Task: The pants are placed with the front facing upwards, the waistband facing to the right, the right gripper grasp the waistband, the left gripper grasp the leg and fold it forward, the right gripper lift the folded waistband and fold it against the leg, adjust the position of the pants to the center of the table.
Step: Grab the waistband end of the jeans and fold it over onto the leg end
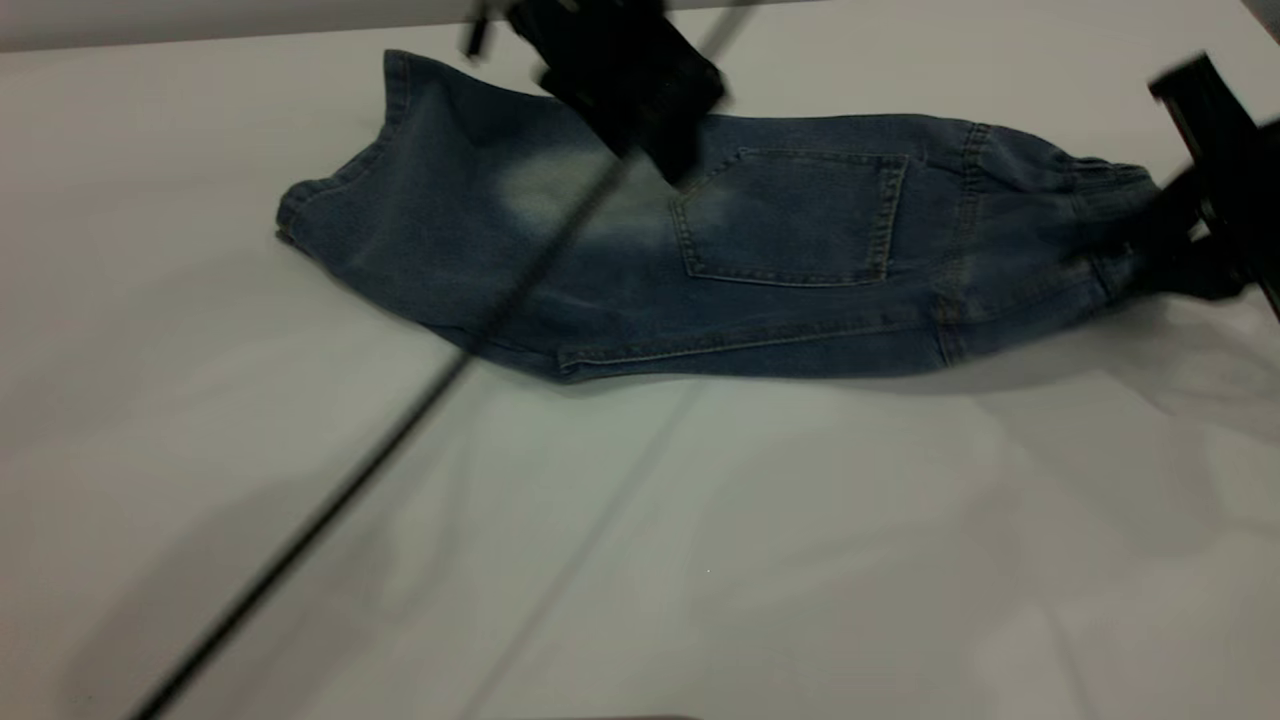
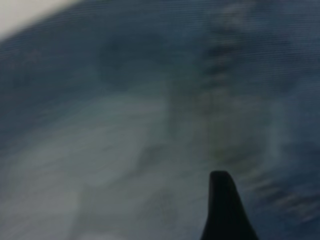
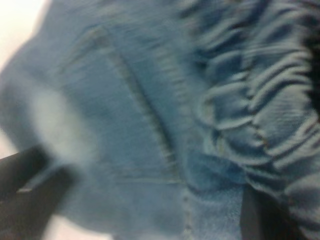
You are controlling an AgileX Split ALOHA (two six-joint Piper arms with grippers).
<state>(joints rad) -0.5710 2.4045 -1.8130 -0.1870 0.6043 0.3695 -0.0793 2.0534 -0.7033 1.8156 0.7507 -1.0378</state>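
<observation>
The blue denim pants (image 1: 640,260) lie folded lengthwise on the white table (image 1: 700,560), patch pocket (image 1: 790,215) facing up and leg hem at the left. The ruffled waistband (image 1: 1090,195) is at the right end, slightly raised and casting a shadow. My right gripper (image 1: 1185,250) is shut on the waistband, whose gathers (image 3: 260,110) fill the right side of the right wrist view; one dark finger (image 3: 257,215) presses into them. My left gripper (image 1: 640,90) hovers, blurred, over the far edge of the pants near the thigh. Only close, faded denim (image 2: 140,130) shows beneath it in the left wrist view.
A thin black cord (image 1: 400,430) runs diagonally from the left gripper across the leg and down to the table's near left. The far table edge (image 1: 200,35) lies just beyond the pants. Bare tabletop extends in front of the pants.
</observation>
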